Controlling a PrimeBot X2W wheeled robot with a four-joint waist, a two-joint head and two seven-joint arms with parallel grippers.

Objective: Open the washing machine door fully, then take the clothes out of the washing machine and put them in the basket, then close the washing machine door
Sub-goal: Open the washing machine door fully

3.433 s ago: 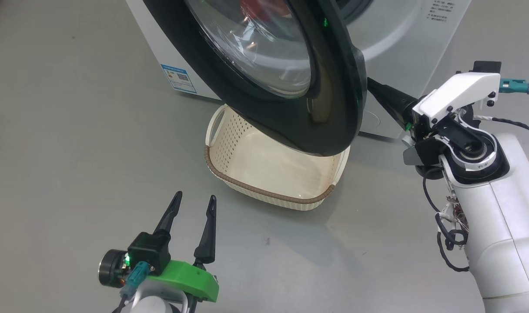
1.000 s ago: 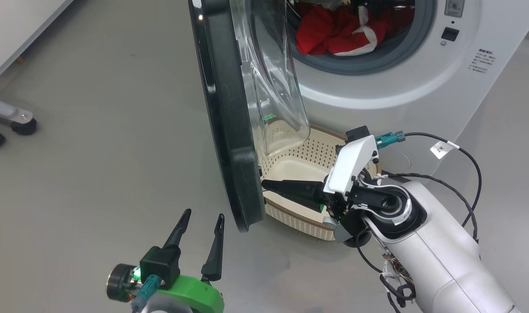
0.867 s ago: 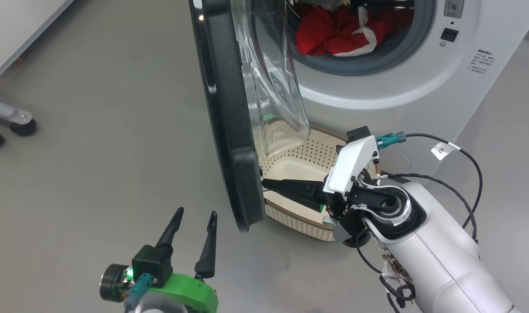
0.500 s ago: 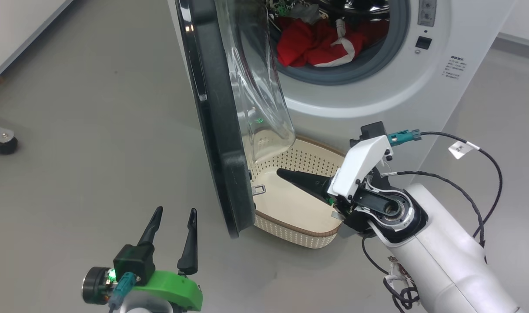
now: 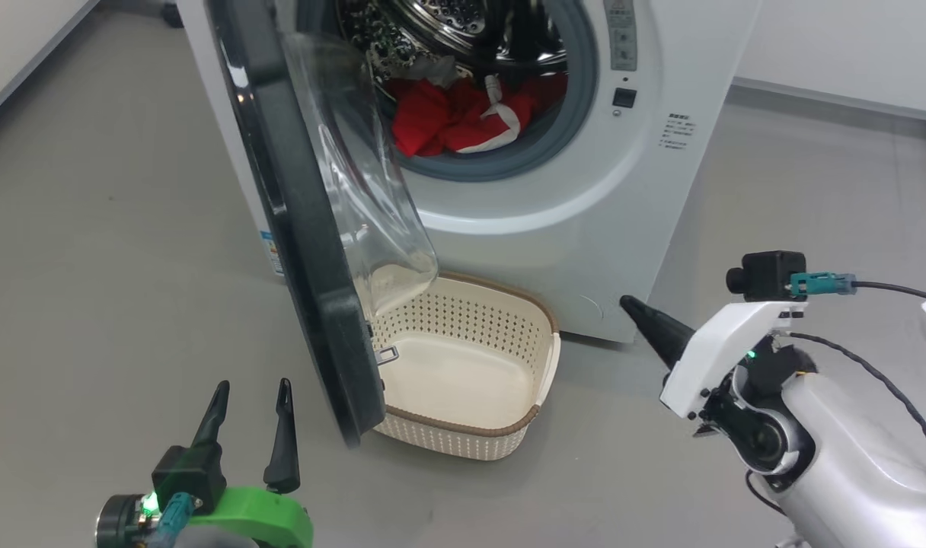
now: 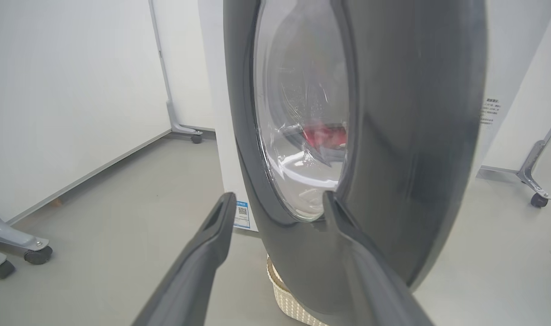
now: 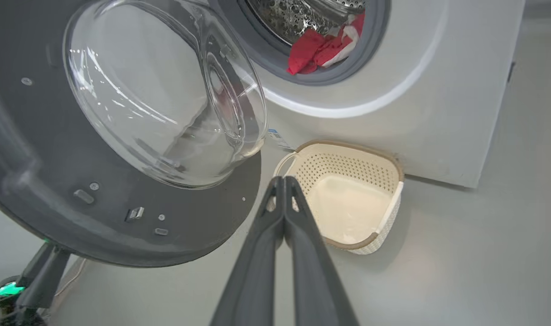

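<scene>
Right wrist view: the right gripper [image 7: 283, 181] is seen pressed closed on nothing, and the left gripper [image 5: 253, 385] is held spread and empty near the large round black-rimmed glass door [image 5: 303, 251]. With that door overhanging the cream perforated plastic basket [image 5: 448, 425], the bright red striped clothes [image 5: 440, 122] lying in the drum mouth of the big white washing machine [image 5: 585, 228] could be snagged or dropped outside the basket.

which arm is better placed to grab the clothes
Right, probably: the right gripper is on the clothes side of the washing machine door, though its jaws are shut. The left gripper faces the door's outer side.
</scene>
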